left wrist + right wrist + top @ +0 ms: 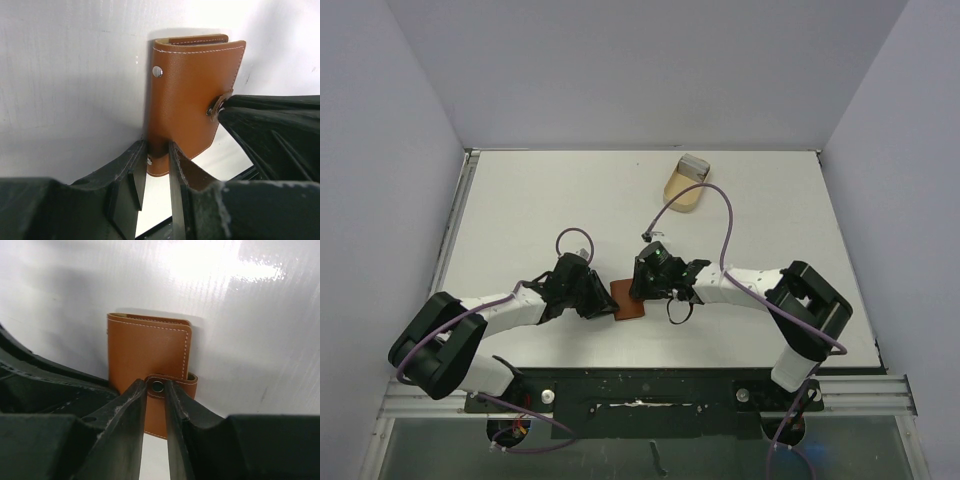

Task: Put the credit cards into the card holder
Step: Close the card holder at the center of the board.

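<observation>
Card holder (pixel 630 301): small reddish-brown leather wallet, closed, lying flat on the white desk (pixel 520 200) near the middle of its front edge, btwn the two grippers. White stitching runs along its edges. A metal stud (pixel 157 71) sits on the cover, and a strap tab (pixel 187 382) w/ a snap (pixel 158 386) wraps round one long edge.

L gripper (pixel 156 155) enters from the desk's left side. Its jaws are nearly together, pinching one long edge of the card holder near a corner, w/ leather touching both fingers. R gripper (pixel 154 392) enters from the right. Its fingers sit narrow, one each side of the snap, pressed against the strap tab. In the L wrist view its black fingertip touches that same tab.

Credit cards (pixel 694 164): a pale grey flat shape at the far end of a tan oval tray (pixel 682 195). The tray sits near the desk's far edge, right of centre, well apart from the card holder. Cards are too small to count or to show detail.
</observation>
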